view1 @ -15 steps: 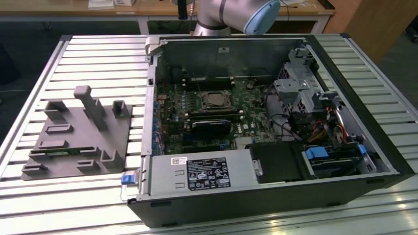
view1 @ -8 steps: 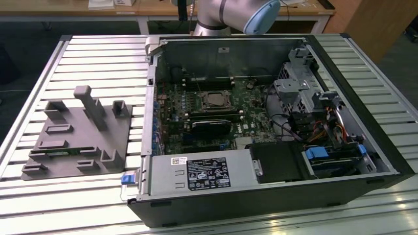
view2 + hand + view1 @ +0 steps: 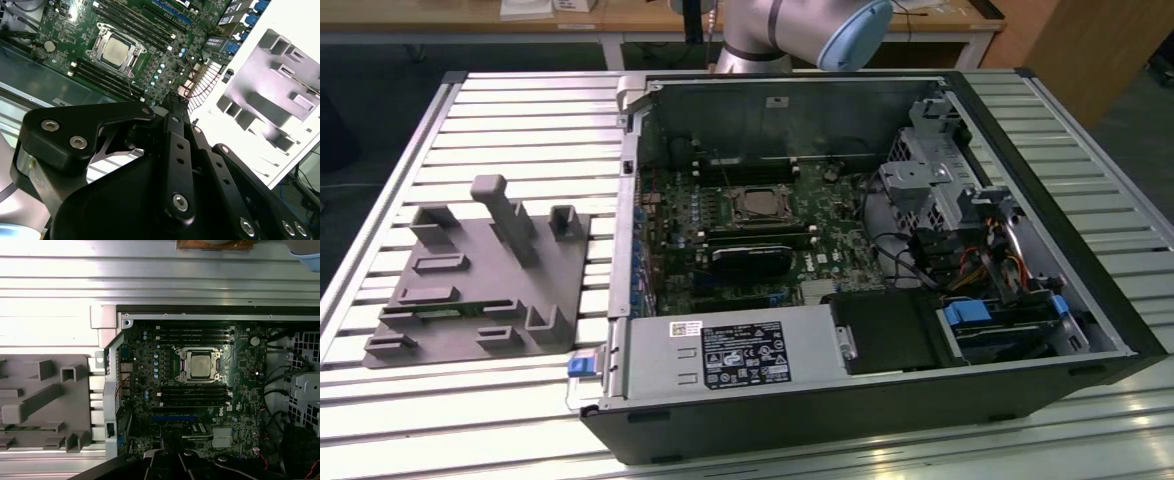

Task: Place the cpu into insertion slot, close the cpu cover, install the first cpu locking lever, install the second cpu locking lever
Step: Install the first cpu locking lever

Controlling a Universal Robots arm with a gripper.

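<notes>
The hand (image 3: 172, 100), seemingly closed and empty, hangs well above the motherboard (image 3: 150, 390). The cpu (image 3: 199, 364) sits in the insertion slot (image 3: 179, 376), with the cpu cover (image 3: 198, 350) seemingly down. Lever work, I judge, needs a descent to its edge.

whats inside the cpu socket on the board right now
The cpu lies in the insertion slot, its silver top showing through the cpu cover window. Whatever lies beneath it is covered.

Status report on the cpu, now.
Gripper high above motherboard, touching nothing. Cpu seated in insertion slot, cpu cover down around it. Nothing lying over the slot.
</notes>
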